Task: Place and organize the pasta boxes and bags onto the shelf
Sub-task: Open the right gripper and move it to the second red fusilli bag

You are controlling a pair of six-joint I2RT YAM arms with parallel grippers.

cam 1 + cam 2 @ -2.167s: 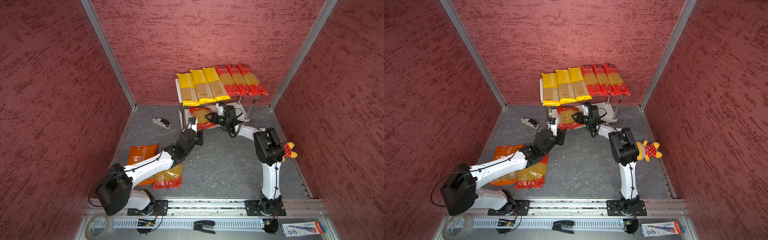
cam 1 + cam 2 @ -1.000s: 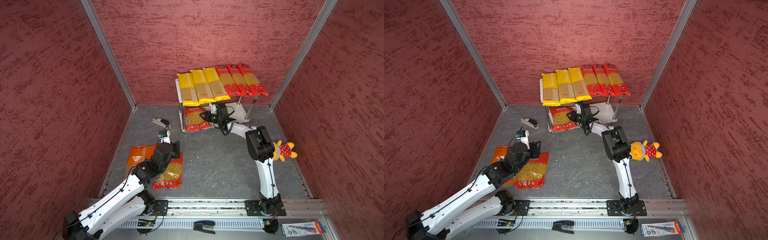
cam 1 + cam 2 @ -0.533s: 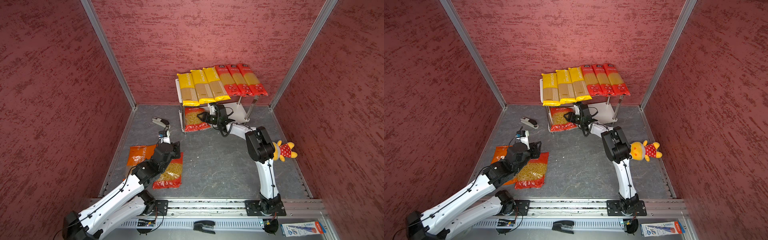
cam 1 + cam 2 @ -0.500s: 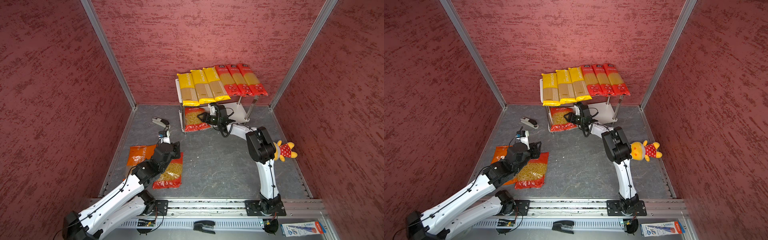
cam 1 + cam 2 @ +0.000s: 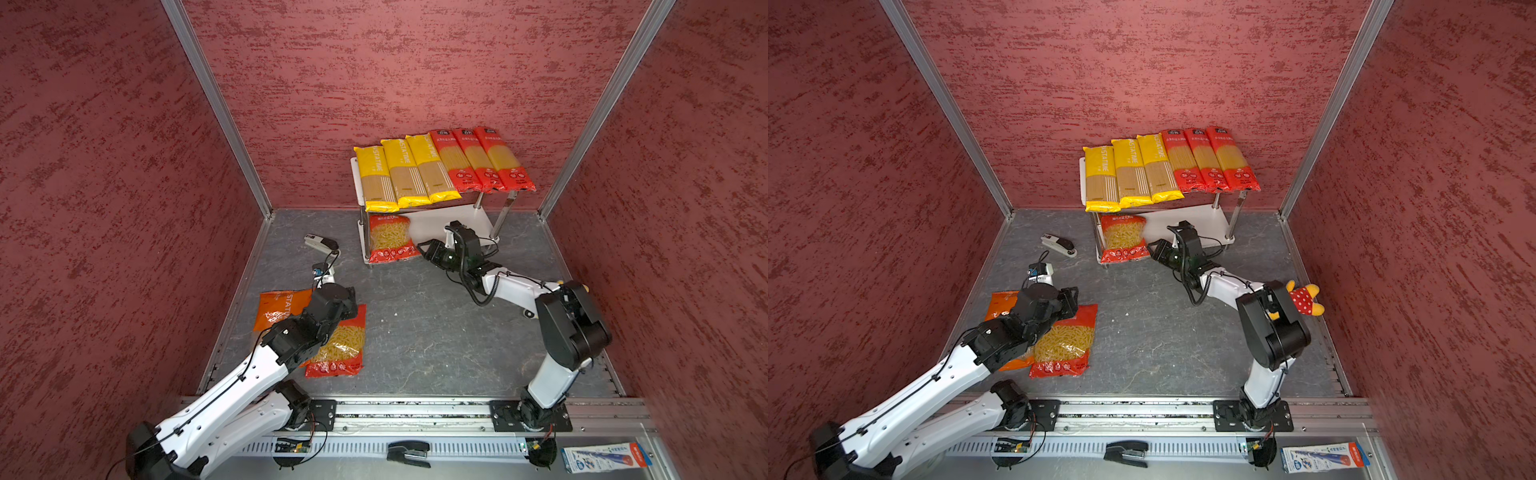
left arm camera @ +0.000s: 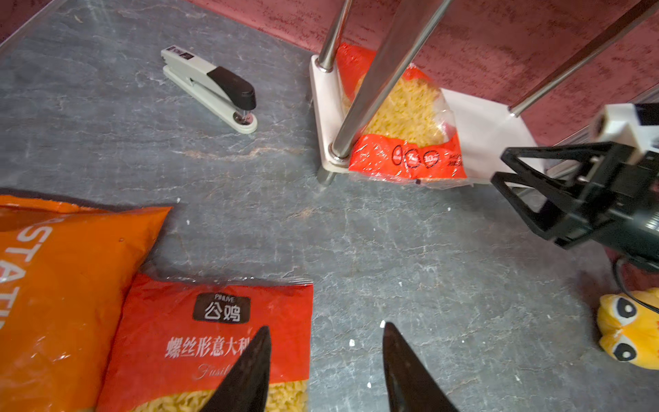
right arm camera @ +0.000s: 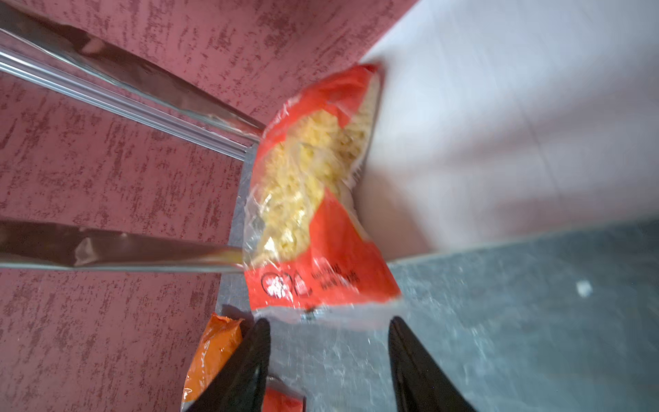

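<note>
Right gripper sat open, empty, just right of red pasta bag on shelf's lower board, mid-frame in both top views. Left gripper open, empty, over edge of floor bag, lower left.

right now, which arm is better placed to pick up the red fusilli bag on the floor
Left. The left pincer, open, hovers at the red fusilli bag's top edge; the right pincer is far off at the shelf's lower board.

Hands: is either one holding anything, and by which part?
Nothing is held: left hand open above the floor bag's edge, right hand open just off the shelf bag's end.
</note>
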